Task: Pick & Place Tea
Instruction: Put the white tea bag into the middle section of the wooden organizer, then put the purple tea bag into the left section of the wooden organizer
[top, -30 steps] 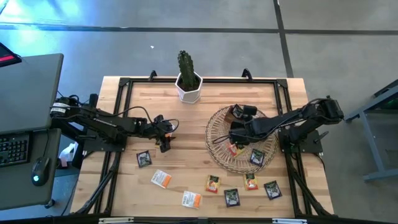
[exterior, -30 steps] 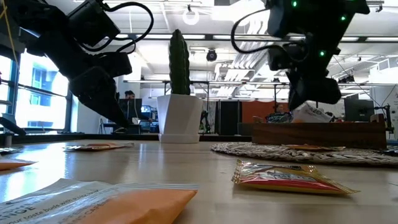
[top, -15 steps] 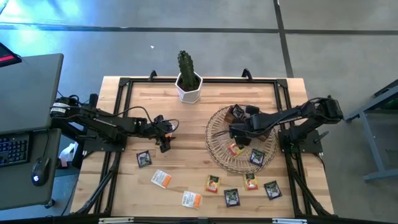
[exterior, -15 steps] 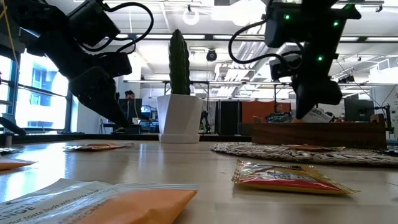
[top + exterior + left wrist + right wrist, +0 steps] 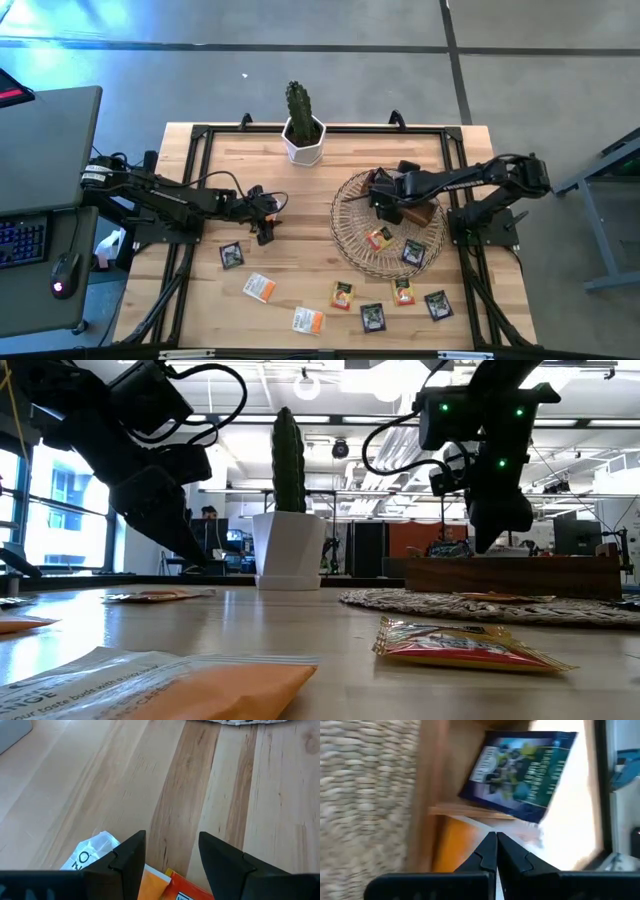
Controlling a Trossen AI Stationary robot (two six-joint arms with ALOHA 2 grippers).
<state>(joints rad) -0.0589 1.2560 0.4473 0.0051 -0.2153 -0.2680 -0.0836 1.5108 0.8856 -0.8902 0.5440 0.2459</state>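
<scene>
Two grippers appear. Right gripper (image 5: 378,197), fingers pressed together and empty, hangs over the box (image 5: 415,212) on the wicker tray (image 5: 350,235); its wrist view shows a dark sachet (image 5: 522,772) in the box just beyond the fingertips. Two more sachets (image 5: 380,239) lie on the tray at 6 o'clock from this gripper. Its arm reaches in from the table's 3 o'clock edge. Left gripper (image 5: 266,228) stands part open, empty, low over the table (image 5: 470,330); a black sachet (image 5: 232,255) lies near it at 7 o'clock, an orange-white one (image 5: 160,882) just beside its fingers. Other sachets (image 5: 372,316) line the 6 o'clock edge.
</scene>
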